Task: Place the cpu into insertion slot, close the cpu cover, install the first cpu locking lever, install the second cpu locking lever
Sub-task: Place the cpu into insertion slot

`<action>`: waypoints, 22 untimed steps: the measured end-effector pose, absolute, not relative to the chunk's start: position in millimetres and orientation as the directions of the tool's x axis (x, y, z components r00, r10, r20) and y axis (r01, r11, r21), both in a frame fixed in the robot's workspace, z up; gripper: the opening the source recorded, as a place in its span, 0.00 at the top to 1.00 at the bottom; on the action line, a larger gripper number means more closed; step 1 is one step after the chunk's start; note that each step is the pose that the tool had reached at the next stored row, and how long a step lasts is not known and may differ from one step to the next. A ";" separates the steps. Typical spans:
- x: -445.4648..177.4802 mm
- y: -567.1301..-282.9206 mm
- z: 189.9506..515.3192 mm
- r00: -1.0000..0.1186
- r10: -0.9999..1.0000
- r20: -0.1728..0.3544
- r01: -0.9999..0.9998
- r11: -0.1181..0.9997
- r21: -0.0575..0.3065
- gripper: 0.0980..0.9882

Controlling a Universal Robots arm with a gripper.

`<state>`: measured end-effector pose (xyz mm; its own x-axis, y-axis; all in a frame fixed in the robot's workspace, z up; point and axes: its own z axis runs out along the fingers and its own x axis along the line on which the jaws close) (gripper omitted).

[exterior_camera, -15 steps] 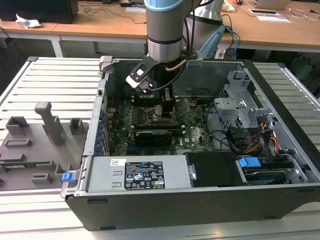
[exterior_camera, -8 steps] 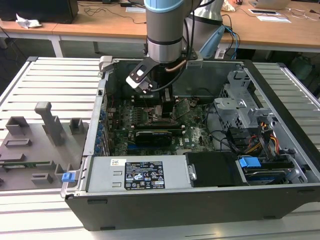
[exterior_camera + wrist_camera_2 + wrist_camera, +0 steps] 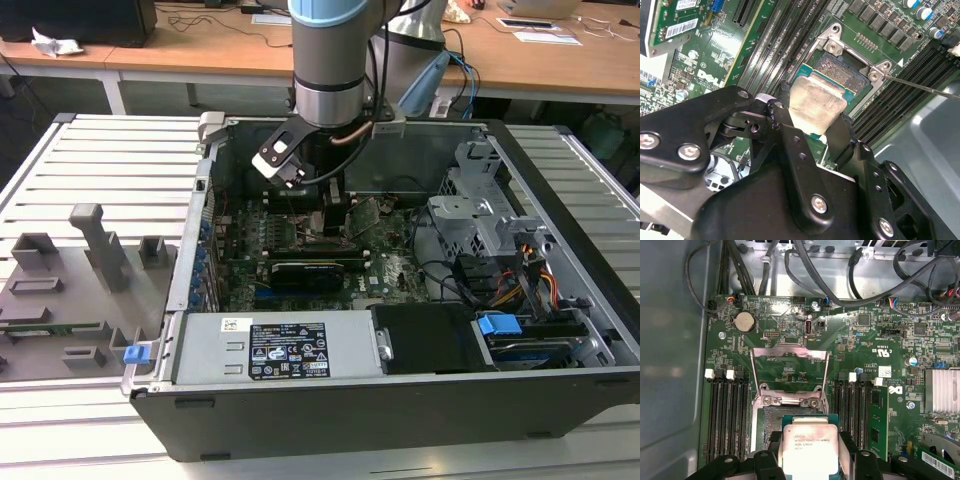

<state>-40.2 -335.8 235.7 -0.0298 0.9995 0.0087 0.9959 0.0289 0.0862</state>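
My gripper (image 3: 815,131) is shut on the cpu (image 3: 816,106), a small square chip with a pale silver face. Its black fingers (image 3: 786,126) press the chip's two opposite edges. The chip hangs tilted just above the insertion slot (image 3: 842,70), overlapping the slot's near part, and the dark grid centre shows beyond it. In the first wrist view the cpu (image 3: 810,446) sits between the fingers (image 3: 767,460), with the slot (image 3: 767,426) partly under it. The cpu cover (image 3: 790,401), a thin silvery frame, stands swung open behind the slot. In the exterior view the gripper (image 3: 335,215) reaches down into the open computer case.
Black memory slots (image 3: 725,415) flank the socket on both sides. A thin metal lever rod (image 3: 922,87) sticks out beside the socket. Cables (image 3: 840,285) run along the board's far edge. A finned heat sink (image 3: 942,390), a black card (image 3: 305,270) and a drive cage (image 3: 480,200) stand nearby.
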 end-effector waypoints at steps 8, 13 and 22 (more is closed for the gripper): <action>-40.2 -328.6 230.4 -0.030 1.000 0.009 0.996 0.029 0.086 0.51; -40.7 -324.7 224.2 -0.024 1.000 0.009 0.996 0.023 0.086 0.51; -46.2 -323.8 214.3 -0.013 1.000 0.009 0.996 0.012 0.086 0.51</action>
